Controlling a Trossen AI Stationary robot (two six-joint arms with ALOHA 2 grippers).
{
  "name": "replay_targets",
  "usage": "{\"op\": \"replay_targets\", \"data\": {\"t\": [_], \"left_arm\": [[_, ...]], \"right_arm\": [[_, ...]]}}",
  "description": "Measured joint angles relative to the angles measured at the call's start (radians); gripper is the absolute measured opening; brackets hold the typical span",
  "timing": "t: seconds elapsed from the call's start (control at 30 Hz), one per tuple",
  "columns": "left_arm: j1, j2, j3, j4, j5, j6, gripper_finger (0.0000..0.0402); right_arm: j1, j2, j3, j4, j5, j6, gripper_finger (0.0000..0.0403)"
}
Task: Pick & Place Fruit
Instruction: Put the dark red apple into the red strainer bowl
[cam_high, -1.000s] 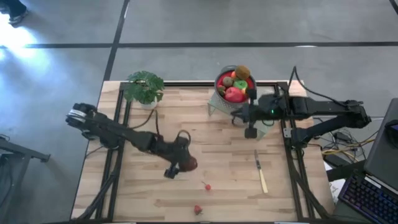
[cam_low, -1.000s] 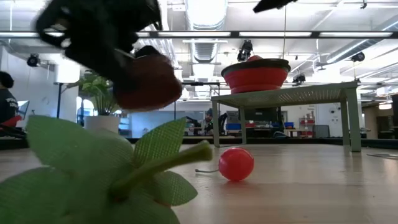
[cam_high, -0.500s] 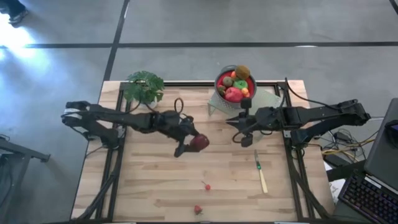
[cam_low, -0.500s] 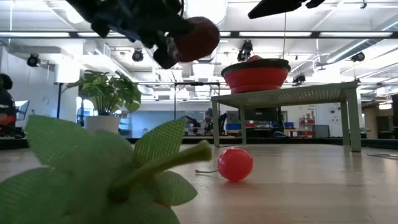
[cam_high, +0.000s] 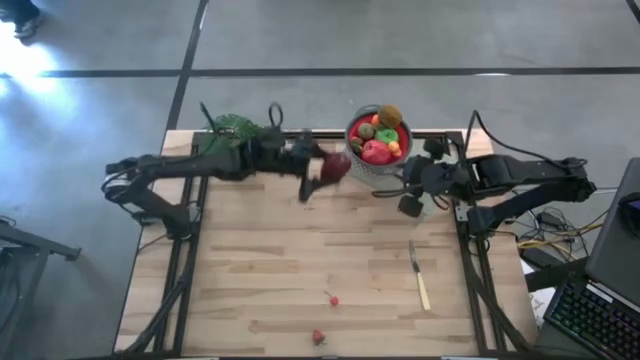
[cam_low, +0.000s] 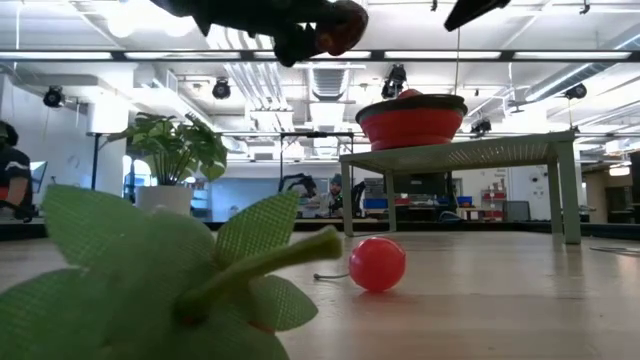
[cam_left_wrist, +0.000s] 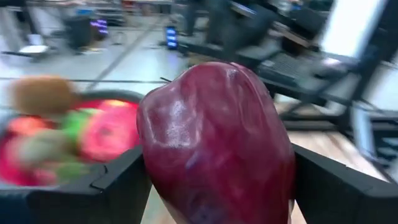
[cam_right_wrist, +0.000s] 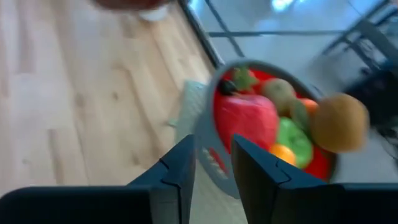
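Observation:
A maroon plum-like fruit (cam_high: 335, 166) is up in the air in my left gripper (cam_high: 318, 174), just left of the grey bowl (cam_high: 378, 113). The bowl, red inside, holds a red apple (cam_right_wrist: 245, 119), a green apple, kiwis and small orange pieces, and stands on a small raised rack (cam_low: 460, 152). Low view shows fruit (cam_low: 340, 24) and left gripper (cam_low: 300, 28) at the top. A small red fruit (cam_high: 333, 299) and a strawberry (cam_high: 318, 338) lie on the table near its near edge. My right gripper (cam_high: 404, 204) hovers right of the bowl, open by a narrow gap (cam_right_wrist: 213, 162). My left gripper (cam_left_wrist: 217, 180) pinches the maroon fruit between its two fingers, one finger (cam_left_wrist: 118, 186) on each side of its body (cam_left_wrist: 158, 155). The fingers come roughly level from the table's left. The fruit is lifted clear of the table, close to the bowl.
A leafy potted plant (cam_high: 230, 137) stands at the far left corner, under the left arm. A pale-handled knife (cam_high: 419, 278) lies on the right half of the table. The strawberry's green leaves (cam_low: 180, 285) fill the near part of the low view.
My left gripper has carried the maroon fruit up and from the table's middle toward the far edge and right, up to the bowl, staying shut on it. My right gripper swung a little left, then drew back right beside the bowl.

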Motion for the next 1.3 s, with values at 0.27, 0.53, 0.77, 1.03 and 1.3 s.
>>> {"op": "replay_targets", "data": {"t": [0.27, 0.53, 0.77, 1.03, 1.3], "left_arm": [[0.151, 0.125, 0.296, -0.223, -0.004, 0.013, 0.0328], [0.166, 0.337, 0.621, -0.492, -0.011, 0.174, 0.0328], [0.167, 0.453, 0.727, -0.535, -0.059, 0.235, 0.0328], [0.166, 0.493, 0.723, -0.533, -0.089, 0.311, 0.0333], [0.166, 0.494, 0.723, -0.524, -0.157, 0.413, 0.0334]], "right_arm": [[-0.002, -0.005, 0.062, -0.139, 0.227, 0.116, 0.0061], [-0.003, -0.015, 0.096, -0.165, 0.304, 0.122, 0.0032], [-0.003, -0.034, 0.087, -0.169, 0.304, 0.119, 0.0030], [-0.003, -0.053, 0.078, -0.188, 0.303, 0.122, 0.0043], [-0.003, -0.051, 0.074, -0.188, 0.303, 0.122, 0.0054]]}}
